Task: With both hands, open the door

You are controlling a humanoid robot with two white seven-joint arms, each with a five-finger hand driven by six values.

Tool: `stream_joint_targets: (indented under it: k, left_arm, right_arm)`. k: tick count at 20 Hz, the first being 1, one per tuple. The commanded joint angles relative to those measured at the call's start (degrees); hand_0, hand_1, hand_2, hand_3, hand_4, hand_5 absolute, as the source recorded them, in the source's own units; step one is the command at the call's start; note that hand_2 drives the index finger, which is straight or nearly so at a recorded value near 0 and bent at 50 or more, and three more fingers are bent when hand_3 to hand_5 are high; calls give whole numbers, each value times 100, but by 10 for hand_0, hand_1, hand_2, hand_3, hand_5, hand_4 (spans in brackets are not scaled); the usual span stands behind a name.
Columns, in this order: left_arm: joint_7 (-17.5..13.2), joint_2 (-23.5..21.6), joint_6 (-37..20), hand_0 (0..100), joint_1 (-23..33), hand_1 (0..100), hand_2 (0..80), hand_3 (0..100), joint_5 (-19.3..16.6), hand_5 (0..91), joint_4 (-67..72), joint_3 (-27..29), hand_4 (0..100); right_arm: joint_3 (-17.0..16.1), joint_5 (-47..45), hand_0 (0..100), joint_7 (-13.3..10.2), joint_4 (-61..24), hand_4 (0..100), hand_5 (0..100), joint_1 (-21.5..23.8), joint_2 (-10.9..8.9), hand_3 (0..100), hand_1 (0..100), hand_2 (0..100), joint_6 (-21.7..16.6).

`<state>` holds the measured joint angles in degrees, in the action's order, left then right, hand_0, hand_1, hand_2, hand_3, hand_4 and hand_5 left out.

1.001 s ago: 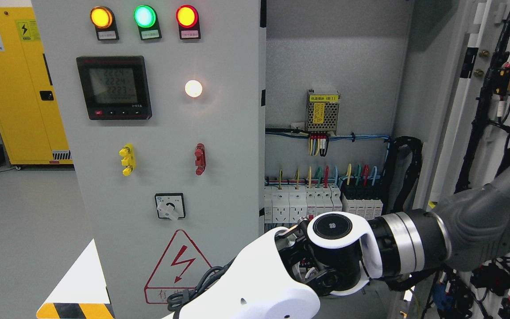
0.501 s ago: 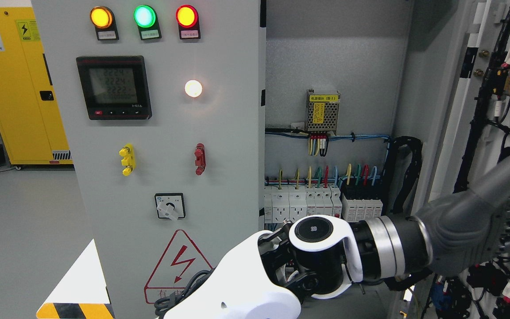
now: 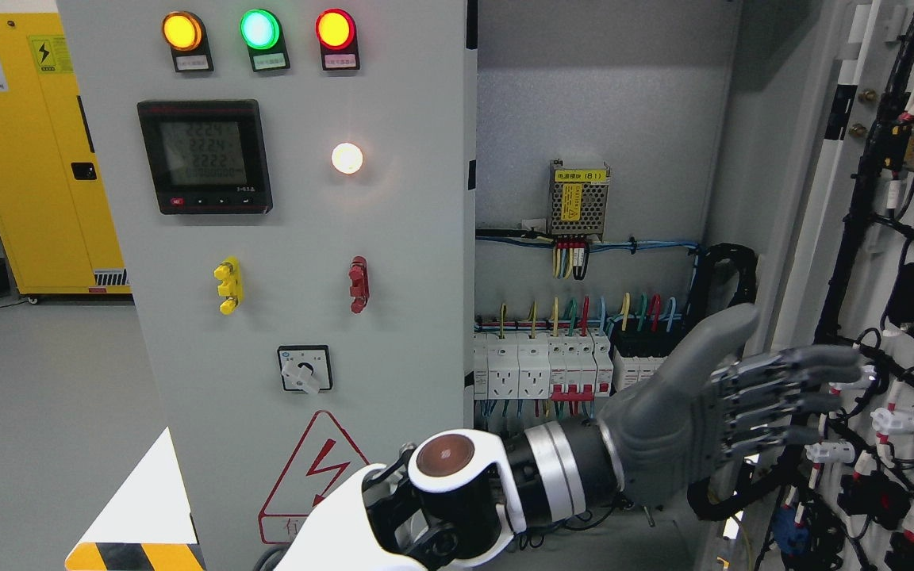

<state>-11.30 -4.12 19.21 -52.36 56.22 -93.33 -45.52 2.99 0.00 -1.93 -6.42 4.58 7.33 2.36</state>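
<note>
- Left hand (image 3: 711,412): arm enters at the bottom edge left of centre and reaches across to the right; grey fingers (image 3: 790,388) extended straight and held together, thumb raised, holding nothing.
- Fingertips lie against or just before the inner face of the open right door (image 3: 830,198); contact cannot be confirmed.
- Right door stands swung wide at the picture's right, its inner side carrying black wiring harnesses and white connectors.
- Cabinet interior (image 3: 592,103) exposed: a row of circuit breakers (image 3: 544,361) with coloured wires, a power supply unit (image 3: 578,202) above.
- Left panel (image 3: 298,238) closed, bearing three lit indicator lamps (image 3: 259,30), a digital meter (image 3: 203,156) and a rotary switch (image 3: 304,369).
- Yellow cabinet (image 3: 28,159) stands at far left.
</note>
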Motion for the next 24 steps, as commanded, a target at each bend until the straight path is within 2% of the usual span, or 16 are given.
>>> stream_joint_targets:
  k: [1, 3, 7, 10, 12, 16, 18, 21, 22, 23, 24]
  left_arm:
    - [5, -678, -67, 0, 1928, 0, 0, 0, -1225, 0, -291, 236, 0]
    - [14, -687, -119, 0, 2745, 0, 0, 0, -1788, 0, -265, 359, 0]
    - [22, -669, -400, 0, 4301, 0, 0, 0, -2422, 0, 68, 1017, 0]
    - [22, -625, -978, 0, 5111, 0, 0, 0, -2669, 0, 708, 1510, 0]
    - [22, -625, -1610, 0, 5490, 0, 0, 0, -2678, 0, 1340, 1642, 0]
    - [22, -599, -2552, 0, 5623, 0, 0, 0, -2643, 0, 2781, 1941, 0]
    - [22, -380, -2834, 0, 5623, 0, 0, 0, -2643, 0, 3694, 2274, 0]
    - [-13, 68, -3107, 0, 5527, 0, 0, 0, -2660, 0, 5311, 3151, 0]
    - [-21, 200, -3160, 0, 5440, 0, 0, 0, -2660, 0, 5847, 3416, 0]
    - [-22, 297, -3169, 0, 5369, 0, 0, 0, -2660, 0, 6278, 3557, 0]
    - [-22, 376, -3169, 0, 5299, 0, 0, 0, -2660, 0, 6700, 3646, 0]
  right_arm:
    - [0, 97, 214, 0, 1, 0, 0, -1, 5, 0, 81, 0, 2]
    - [0, 97, 214, 0, 1, 0, 0, -1, 5, 0, 81, 0, 2]
    - [0, 97, 215, 0, 1, 0, 0, -1, -4, 0, 81, 0, 2]
    - [0, 97, 215, 0, 1, 0, 0, -1, -4, 0, 81, 0, 2]
    - [0, 97, 215, 0, 1, 0, 0, -1, -4, 0, 81, 0, 2]
    - [0, 97, 212, 0, 1, 0, 0, -1, -4, 0, 110, 0, 2]
    - [0, 97, 210, 0, 1, 0, 0, -1, -4, 0, 143, 0, 2]
    - [0, 97, 208, 0, 1, 0, 0, -1, 5, 0, 103, 0, 2]
    - [0, 97, 194, 0, 1, 0, 0, -1, 5, 0, 63, 0, 2]
    - [0, 97, 229, 0, 1, 0, 0, -1, 5, 0, 0, 0, 2]
    - [0, 97, 240, 0, 1, 0, 0, -1, 5, 0, 0, 0, 2]
